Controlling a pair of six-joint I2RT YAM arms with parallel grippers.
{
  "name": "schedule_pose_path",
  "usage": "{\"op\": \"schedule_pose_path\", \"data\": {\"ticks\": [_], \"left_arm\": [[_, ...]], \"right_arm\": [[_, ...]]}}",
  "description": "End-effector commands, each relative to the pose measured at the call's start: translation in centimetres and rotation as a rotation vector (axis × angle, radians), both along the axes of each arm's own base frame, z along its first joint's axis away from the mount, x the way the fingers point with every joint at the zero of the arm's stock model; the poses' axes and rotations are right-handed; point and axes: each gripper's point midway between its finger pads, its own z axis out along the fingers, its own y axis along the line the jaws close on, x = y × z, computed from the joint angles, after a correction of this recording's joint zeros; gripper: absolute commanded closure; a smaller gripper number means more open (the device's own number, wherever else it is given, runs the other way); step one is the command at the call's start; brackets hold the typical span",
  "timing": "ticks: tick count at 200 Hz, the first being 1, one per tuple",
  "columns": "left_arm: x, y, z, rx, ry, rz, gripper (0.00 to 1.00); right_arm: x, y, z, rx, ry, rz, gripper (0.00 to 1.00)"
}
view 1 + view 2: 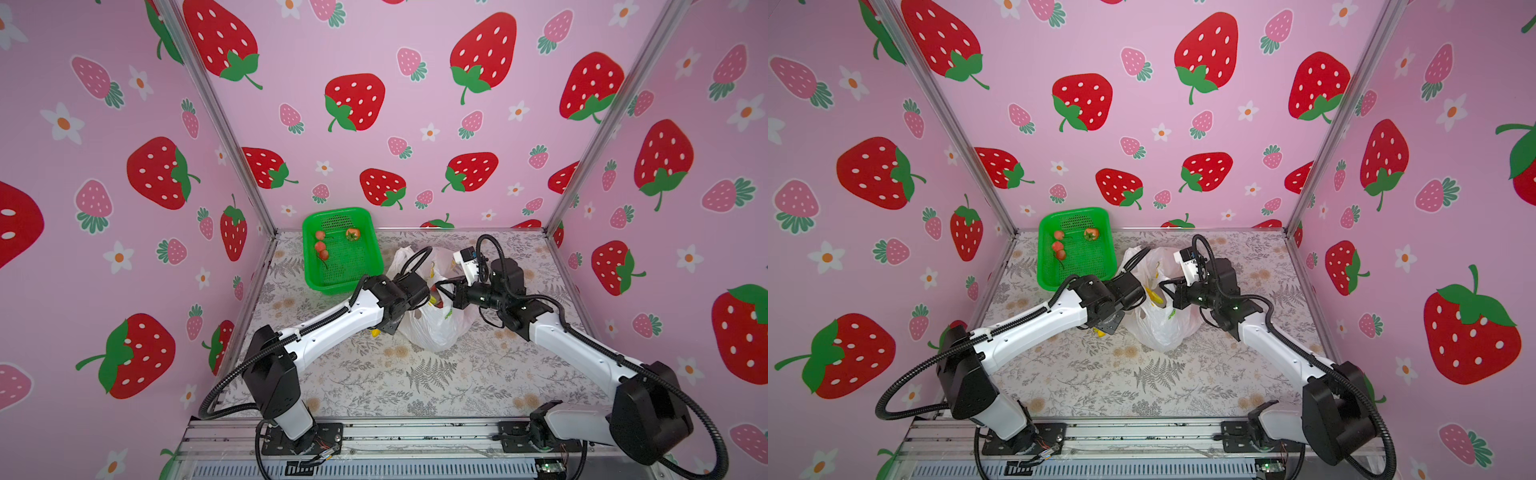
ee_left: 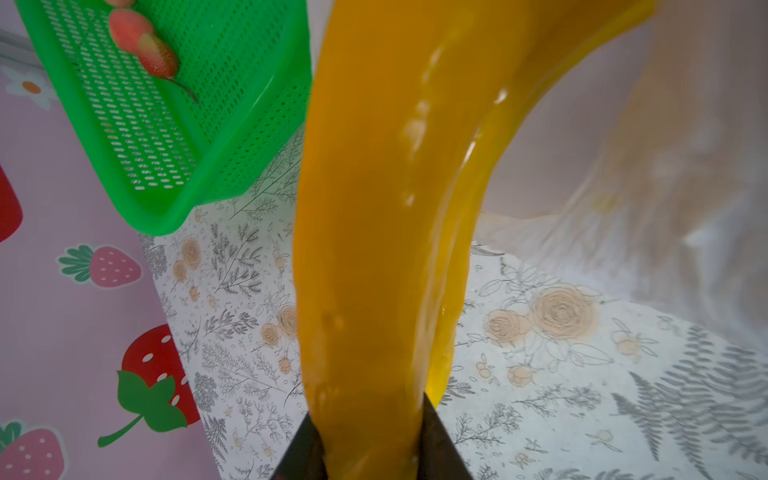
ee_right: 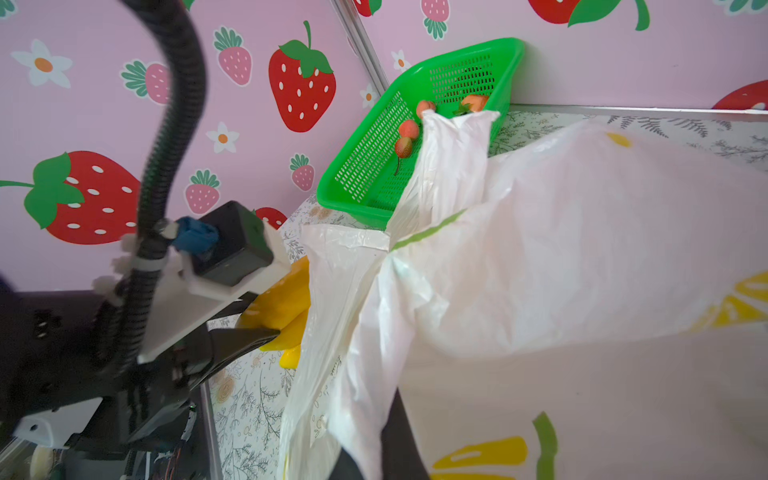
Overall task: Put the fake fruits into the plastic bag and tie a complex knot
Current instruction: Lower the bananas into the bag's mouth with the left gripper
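The white plastic bag (image 1: 436, 328) (image 1: 1158, 328) with its lemon print stands mid-table, its mouth held open. My right gripper (image 1: 446, 286) (image 3: 374, 436) is shut on the bag's rim. My left gripper (image 1: 1144, 293) (image 2: 370, 449) is shut on the yellow banana bunch (image 2: 374, 208) (image 3: 286, 307), holding it at the left edge of the bag's mouth. Something red (image 1: 436, 300) lies inside the bag. Small red fruits (image 1: 321, 247) (image 2: 141, 37) (image 3: 409, 129) lie in the green basket. One bag handle (image 3: 449, 158) stands up loose. No knot is in view.
The green perforated basket (image 1: 309, 266) (image 1: 1044, 270) sits at the back left against the wall, just left of the bag. Pink strawberry-print walls close in the back and both sides. The two arms meet over the bag.
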Motion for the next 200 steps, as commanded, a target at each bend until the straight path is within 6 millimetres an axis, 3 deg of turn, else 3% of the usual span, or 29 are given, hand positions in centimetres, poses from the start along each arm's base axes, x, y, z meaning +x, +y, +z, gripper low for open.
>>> {"op": "schedule_pose_path", "data": {"ticks": [1,62,111,148,200], "left_arm": [[-0.1,-1.9,1.6,-0.051,0.014,-0.084,1.0],[1.1,-6.1,1.4,-0.116,0.048,-0.279,1.0],[5.9,-6.7,1.6,0.022,-0.062,-0.323,1.0],[9.0,-7.9,2.3,-0.062,-0.13,-0.303,1.0],[10.9,-9.1,-0.9,-0.164,-0.154,-0.266,0.95]], "right_arm": [[1.0,0.0,1.2,0.006,-0.005,-0.029,0.97],[1.2,-0.2,1.7,0.036,0.026,0.018,0.97],[1.9,-1.3,1.0,0.014,0.05,0.008,0.97],[1.9,-1.9,-0.1,0.004,0.072,-0.002,0.97],[2.3,-2.5,0.0,0.007,0.065,-0.025,0.97]]}}
